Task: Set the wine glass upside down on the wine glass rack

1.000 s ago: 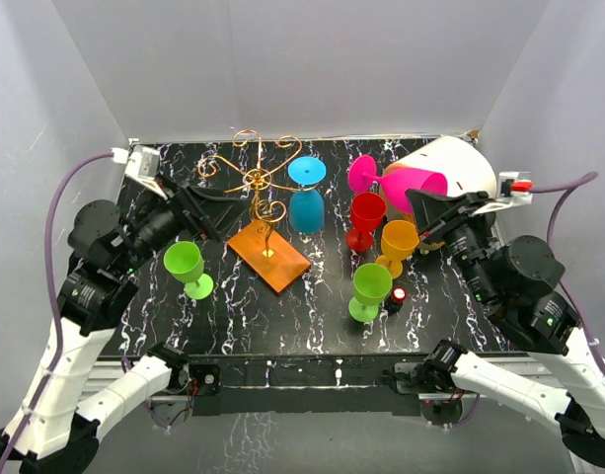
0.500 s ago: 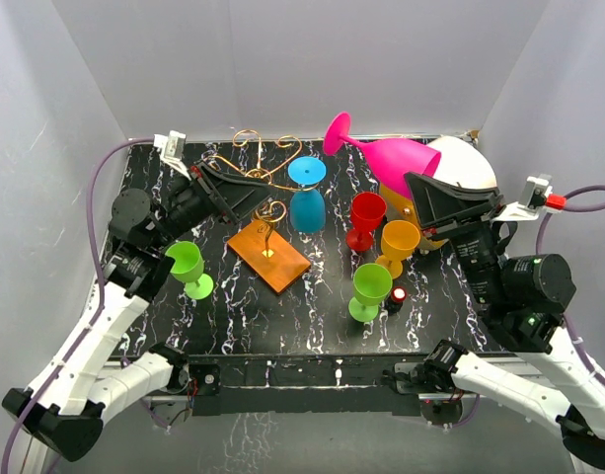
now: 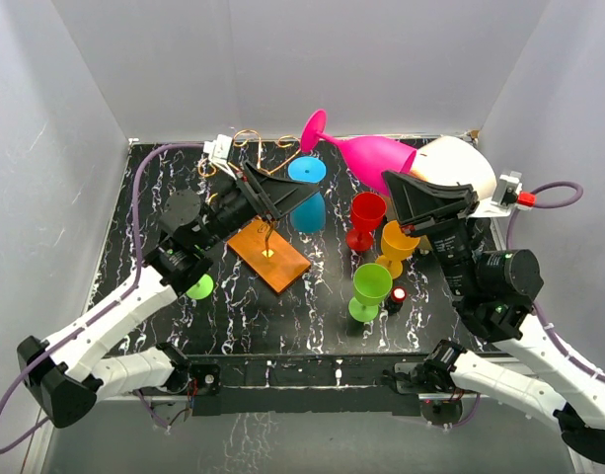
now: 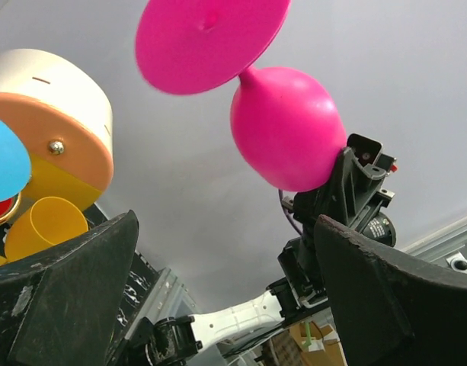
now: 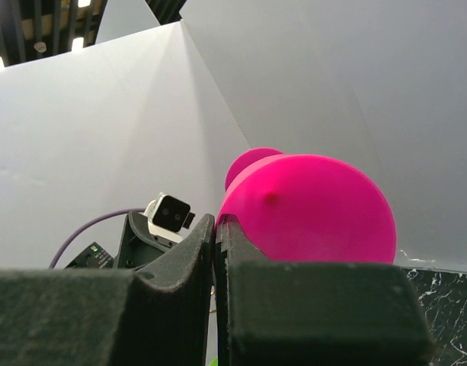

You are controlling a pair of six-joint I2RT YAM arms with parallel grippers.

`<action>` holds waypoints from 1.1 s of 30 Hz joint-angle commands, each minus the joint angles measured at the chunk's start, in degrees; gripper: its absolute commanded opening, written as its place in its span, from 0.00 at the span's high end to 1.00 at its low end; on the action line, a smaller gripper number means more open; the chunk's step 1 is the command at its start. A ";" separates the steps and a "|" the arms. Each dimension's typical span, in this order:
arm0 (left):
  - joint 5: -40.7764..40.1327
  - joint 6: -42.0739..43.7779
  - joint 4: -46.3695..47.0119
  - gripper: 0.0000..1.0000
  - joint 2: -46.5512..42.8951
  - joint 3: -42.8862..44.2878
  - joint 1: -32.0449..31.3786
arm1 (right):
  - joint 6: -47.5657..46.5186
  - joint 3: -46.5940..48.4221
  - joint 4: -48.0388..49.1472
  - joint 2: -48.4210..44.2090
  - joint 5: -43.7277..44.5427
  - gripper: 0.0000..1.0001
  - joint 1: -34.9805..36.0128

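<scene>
Glass: pink (image 3: 376,156), up off the counter (image 3: 233,306), tilted, foot toward the back-left; above and right of the rack (image 3: 272,259).
Right pincer (image 3: 413,188): pressed together on the glass's rim wall – its only hold.
Left pincer (image 3: 287,197): spread wide and holding nothing, over the rack's scroll arms and hiding part of them.
Rack: gold wire on an orange-brown base, left of centre; a blue glass (image 3: 305,210) hung upside down from it on the right.
Risk, slip: the pinch was thin and the stem reached far out, so a quick swing could probably twist the glass loose.
Risk, snag: the foot might strike the left arm or catch a scroll, which could tip the rack.
Risk, neighbours: the red glass (image 3: 367,212), yellow glass (image 3: 399,240) and green glass (image 3: 371,284) stood under the right arm – a low sweep could topple them.
Room: open air above the rack; the back wall was near behind the foot, the side walls well apart.
</scene>
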 commanded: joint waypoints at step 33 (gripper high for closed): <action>-26.80 -4.98 27.02 0.35 13.08 7.00 -10.82 | 6.75 -3.92 12.37 -1.11 -3.53 1.00 0.18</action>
